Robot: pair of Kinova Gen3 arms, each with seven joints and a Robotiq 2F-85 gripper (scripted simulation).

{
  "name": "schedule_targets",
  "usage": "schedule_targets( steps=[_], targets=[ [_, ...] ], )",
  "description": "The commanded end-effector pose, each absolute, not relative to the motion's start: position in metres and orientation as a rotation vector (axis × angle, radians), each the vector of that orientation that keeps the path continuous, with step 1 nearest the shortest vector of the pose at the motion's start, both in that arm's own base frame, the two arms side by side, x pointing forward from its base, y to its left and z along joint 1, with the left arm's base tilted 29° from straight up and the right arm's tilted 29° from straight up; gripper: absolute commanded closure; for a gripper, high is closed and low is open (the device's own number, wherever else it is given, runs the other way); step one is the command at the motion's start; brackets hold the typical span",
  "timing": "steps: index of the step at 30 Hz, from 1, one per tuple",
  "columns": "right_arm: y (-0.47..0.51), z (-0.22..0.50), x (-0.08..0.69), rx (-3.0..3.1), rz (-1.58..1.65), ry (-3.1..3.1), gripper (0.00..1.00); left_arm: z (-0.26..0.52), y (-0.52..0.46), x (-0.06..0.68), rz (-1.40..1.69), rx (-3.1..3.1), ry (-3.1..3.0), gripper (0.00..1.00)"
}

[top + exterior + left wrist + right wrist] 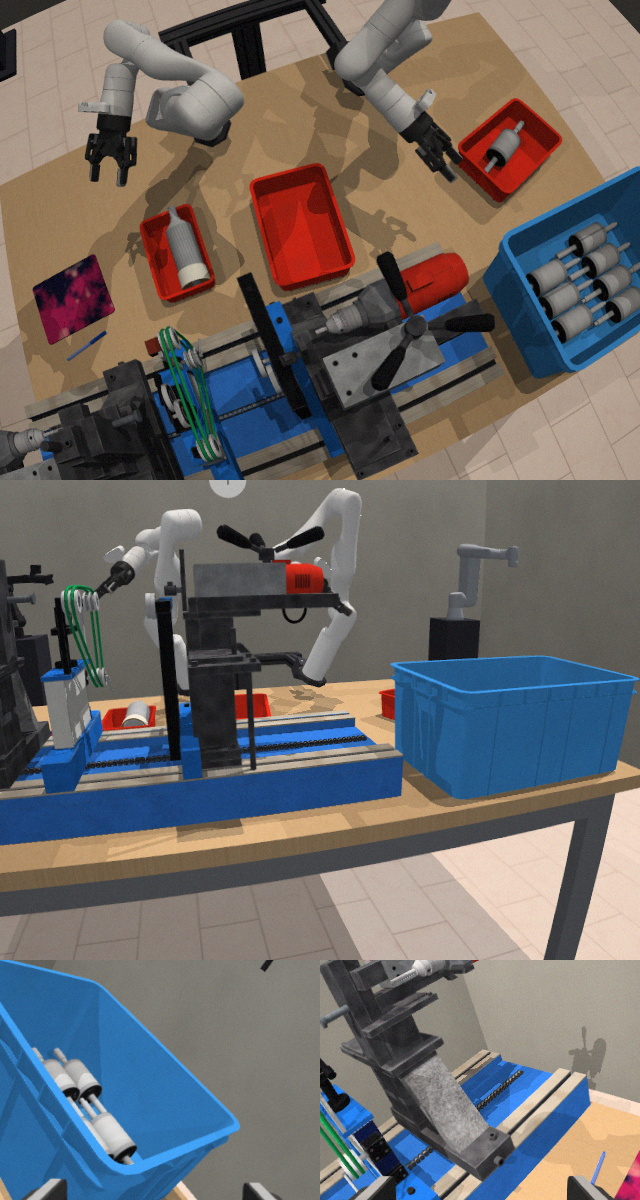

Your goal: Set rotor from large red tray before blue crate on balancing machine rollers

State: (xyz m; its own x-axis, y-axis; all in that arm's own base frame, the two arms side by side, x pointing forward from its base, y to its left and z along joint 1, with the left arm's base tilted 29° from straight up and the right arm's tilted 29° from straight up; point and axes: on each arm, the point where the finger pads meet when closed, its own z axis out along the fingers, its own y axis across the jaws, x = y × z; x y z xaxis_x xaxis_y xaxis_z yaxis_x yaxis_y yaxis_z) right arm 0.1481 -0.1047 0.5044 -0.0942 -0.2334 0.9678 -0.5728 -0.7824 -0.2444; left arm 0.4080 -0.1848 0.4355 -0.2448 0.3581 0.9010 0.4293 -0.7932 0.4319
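The rotor (pixel 505 146), a grey cylinder with thin shafts, lies slantwise in the red tray (pixel 537 126) (pixel 387 704) before the blue crate. My left gripper (pixel 453 167) (pixel 155 1191) is open and empty, raised beside that tray's left corner in the top view. Its wrist view shows the crate, not the rotor. My right gripper (pixel 107 182) (pixel 482 1191) is open and empty, raised at the table's far left. The balancing machine (pixel 242 428) (pixel 310 784) has white rollers (pixel 273 379) on its right stand and more on its left stand; no rotor rests on them.
The blue crate (pixel 547 356) (pixel 516 738) (pixel 145 1085) holds several rotors. An empty red tray (pixel 305 248) stands mid-table; a smaller one (pixel 155 268) holds a ribbed bottle-shaped part. A red-motored drill unit (pixel 439 276) (pixel 305 578) stands high beside the right stand. Green belts (pixel 178 361) hang at the left stand.
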Motion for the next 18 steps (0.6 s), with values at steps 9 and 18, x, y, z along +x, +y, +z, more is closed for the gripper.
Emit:
schedule_targets(
  steps=[9,18],
  targets=[
    [-0.105,0.505,0.148,1.925,1.963,-0.888,0.002,0.439,-0.171,0.401,-2.195,-1.909,-1.072,0.002],
    [-0.105,0.505,0.148,1.925,1.963,-0.888,0.002,0.443,-0.148,0.389,-2.13,-1.922,-1.202,0.002]
  ],
)
